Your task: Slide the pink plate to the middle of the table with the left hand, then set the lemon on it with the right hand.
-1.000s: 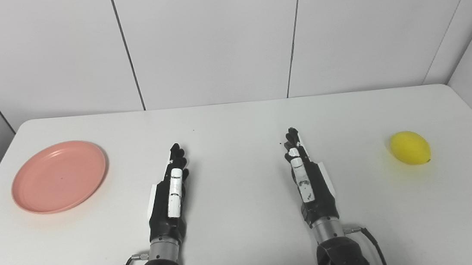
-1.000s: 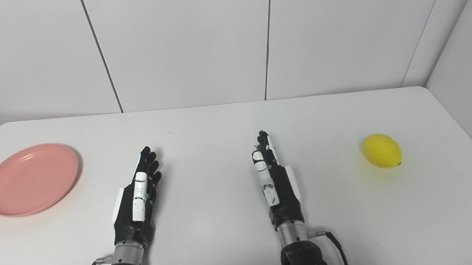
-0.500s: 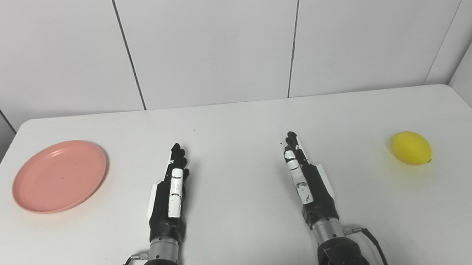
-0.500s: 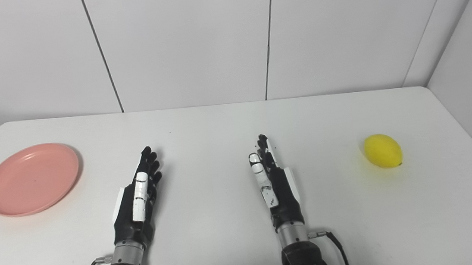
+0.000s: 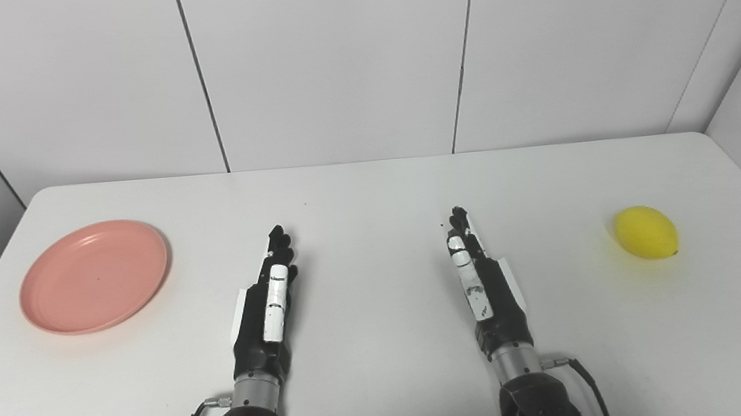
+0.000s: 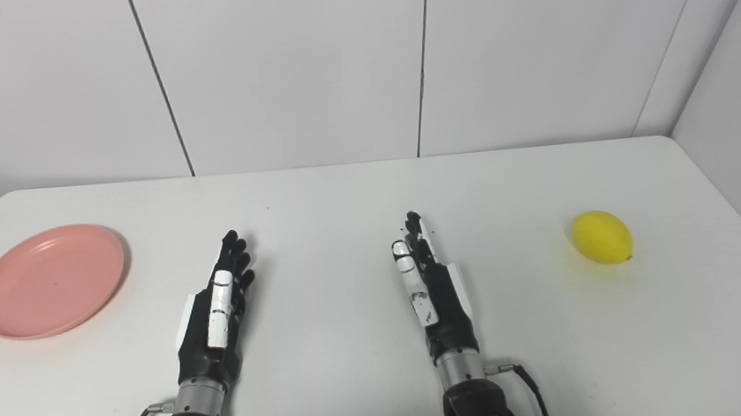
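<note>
A round pink plate (image 5: 94,276) lies flat near the table's left edge. A yellow lemon (image 5: 645,232) lies near the right edge. My left hand (image 5: 268,306) rests edge-up on the table left of the middle, fingers straight and pointing away, open and empty, well to the right of the plate. My right hand (image 5: 483,285) rests the same way right of the middle, open and empty, well to the left of the lemon. Both also show in the right eye view: left hand (image 6: 217,314), right hand (image 6: 433,290).
The white table (image 5: 369,194) is bounded by white wall panels at the back and sides. A bare stretch of tabletop lies between the two hands. Cables trail from both wrists at the bottom edge.
The right hand's fingers have straightened slightly. The picture has shifted a touch. Plate, lemon and left hand have not moved.
</note>
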Controlling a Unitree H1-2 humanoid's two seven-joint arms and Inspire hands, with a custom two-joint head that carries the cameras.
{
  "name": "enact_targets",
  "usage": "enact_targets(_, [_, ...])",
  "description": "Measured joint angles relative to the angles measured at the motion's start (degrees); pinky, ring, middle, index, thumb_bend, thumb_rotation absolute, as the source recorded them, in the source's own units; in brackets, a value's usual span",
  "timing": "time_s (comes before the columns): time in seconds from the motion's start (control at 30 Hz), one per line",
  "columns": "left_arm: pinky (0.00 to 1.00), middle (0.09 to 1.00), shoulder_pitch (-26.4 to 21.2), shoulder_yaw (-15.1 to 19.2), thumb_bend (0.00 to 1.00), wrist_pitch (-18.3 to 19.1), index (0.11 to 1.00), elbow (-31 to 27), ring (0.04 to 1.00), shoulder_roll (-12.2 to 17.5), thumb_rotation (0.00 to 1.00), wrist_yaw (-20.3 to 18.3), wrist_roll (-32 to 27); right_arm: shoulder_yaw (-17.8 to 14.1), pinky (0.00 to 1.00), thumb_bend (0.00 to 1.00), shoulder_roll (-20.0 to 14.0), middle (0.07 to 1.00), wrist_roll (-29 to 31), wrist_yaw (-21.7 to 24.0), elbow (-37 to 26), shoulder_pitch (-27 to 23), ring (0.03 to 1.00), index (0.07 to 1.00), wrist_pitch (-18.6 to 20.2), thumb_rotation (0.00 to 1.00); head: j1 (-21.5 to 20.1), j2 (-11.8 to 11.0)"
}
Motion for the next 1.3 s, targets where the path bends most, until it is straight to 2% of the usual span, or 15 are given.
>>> enact_targets(0.03, [1.00, 1.000, 0.00, -0.02, 0.58, 0.00, 1.000, 0.00, 1.000, 0.00, 1.00, 0.01, 0.00, 0.00, 1.00, 0.65, 0.00, 1.000, 0.00, 0.00, 0.00, 0.00, 1.000, 0.992, 0.00, 1.00, 0.01, 0.00])
enact_targets(0.07, [1.00, 1.000, 0.00, -0.06, 0.59, 0.00, 1.000, 0.00, 1.000, 0.00, 1.00, 0.02, 0.04, -0.02, 1.00, 0.65, -0.02, 1.000, 0.01, 0.01, 0.00, 0.00, 1.000, 0.996, 0.00, 1.00, 2.54, -0.35])
enact_targets(0.17, [1.00, 1.000, 0.00, -0.38, 0.59, -0.02, 1.000, 0.05, 1.000, -0.06, 1.00, 0.23, 1.12, -0.11, 1.00, 0.63, -0.31, 1.000, 0.46, 0.15, 0.00, 0.01, 1.000, 0.999, -0.02, 1.00, 4.76, -0.70])
enact_targets(0.2, [1.00, 1.000, 0.00, -0.55, 0.59, -0.09, 1.000, 0.18, 1.000, -0.11, 1.00, 0.45, 1.59, -0.27, 1.00, 0.63, -0.56, 1.000, 1.21, 0.47, -0.02, 0.04, 1.000, 1.000, -0.02, 1.00, 8.94, -1.49])
enact_targets(0.23, [1.00, 1.000, 0.01, -0.82, 0.60, -0.28, 1.000, 0.35, 1.000, -0.22, 1.00, 0.72, 2.38, -0.44, 1.00, 0.64, -0.74, 1.000, 1.93, 0.93, -0.07, 0.07, 1.000, 1.000, -0.03, 1.00, 9.59, -1.67])
enact_targets(0.3, [1.00, 1.000, 0.00, -1.21, 0.59, -1.55, 1.000, 1.17, 1.000, -0.65, 1.00, 1.71, 3.72, -0.65, 1.00, 0.69, -1.57, 1.000, 3.36, 2.10, -0.19, 0.12, 1.000, 0.995, -0.03, 1.00, 15.80, -3.42])
enact_targets(0.37, [1.00, 1.000, -0.55, -1.25, 0.59, -3.14, 1.000, 2.79, 1.000, -1.66, 1.00, 2.98, 4.84, -1.23, 1.00, 0.74, -2.96, 1.000, 4.40, 2.57, -0.19, 0.14, 1.000, 0.996, -0.02, 1.00, 16.19, -3.61])
enact_targets(0.43, [1.00, 1.000, -1.45, -1.27, 0.60, -4.09, 1.000, 4.53, 1.000, -2.98, 1.00, 4.69, 6.02, -2.07, 1.00, 0.75, -4.10, 1.000, 5.21, 2.69, -0.25, 0.20, 1.000, 1.000, 0.00, 1.00, 19.60, -5.00])
enact_targets(0.5, [1.00, 1.000, -1.92, -1.50, 0.62, -4.67, 1.000, 5.63, 1.000, -4.24, 1.00, 6.05, 7.40, -2.53, 1.00, 0.76, -4.90, 1.000, 6.05, 2.87, -0.74, 0.55, 1.000, 1.000, 0.01, 1.00, 19.87, -5.10])
enact_targets(0.57, [1.00, 1.000, -2.09, -2.16, 0.65, -4.69, 1.000, 6.36, 1.000, -5.16, 1.00, 6.90, 9.05, -2.77, 1.00, 0.75, -5.27, 1.000, 6.55, 2.89, -0.90, 0.66, 1.000, 1.000, 0.03, 1.00, 21.36, -6.15])
enact_targets(1.03, [1.00, 1.000, -2.58, -2.96, 0.67, -4.84, 0.988, 7.66, 1.000, -5.15, 1.00, 8.07, 9.83, -2.96, 1.00, 0.71, -5.81, 1.000, 7.31, 3.74, 0.74, 0.00, 1.000, 0.989, -0.04, 1.00, 20.76, -7.82])
enact_targets(1.3, [1.00, 0.994, -2.58, -1.26, 0.62, -7.15, 0.991, 7.35, 1.000, -5.17, 1.00, 7.43, 3.23, -3.10, 1.00, 0.74, -5.49, 1.000, 7.71, 3.73, 1.24, -0.26, 1.000, 0.978, -0.23, 1.00, 20.32, -8.70])
